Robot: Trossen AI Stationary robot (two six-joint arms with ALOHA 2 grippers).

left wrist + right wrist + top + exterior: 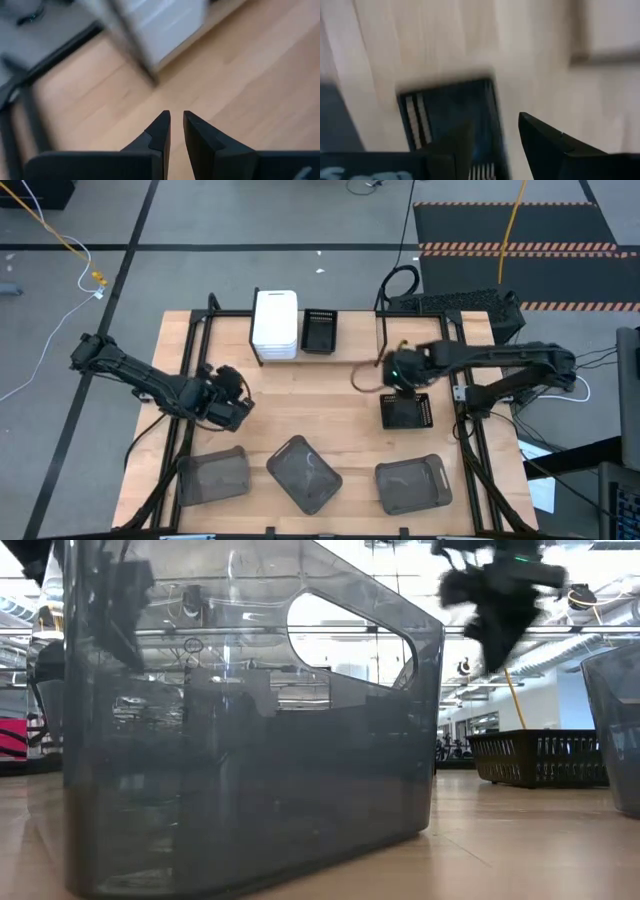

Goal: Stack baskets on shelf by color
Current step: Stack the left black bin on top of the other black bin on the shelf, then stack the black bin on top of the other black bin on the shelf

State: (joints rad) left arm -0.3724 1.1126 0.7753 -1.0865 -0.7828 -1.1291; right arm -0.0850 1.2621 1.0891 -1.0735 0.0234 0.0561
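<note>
Hovering R tool over black basket, fingers apart (wrist view only)

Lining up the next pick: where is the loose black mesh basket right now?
In the high view the black mesh basket sits right of centre on the table, directly under the right claw and above the right-hand grey basket.
</note>
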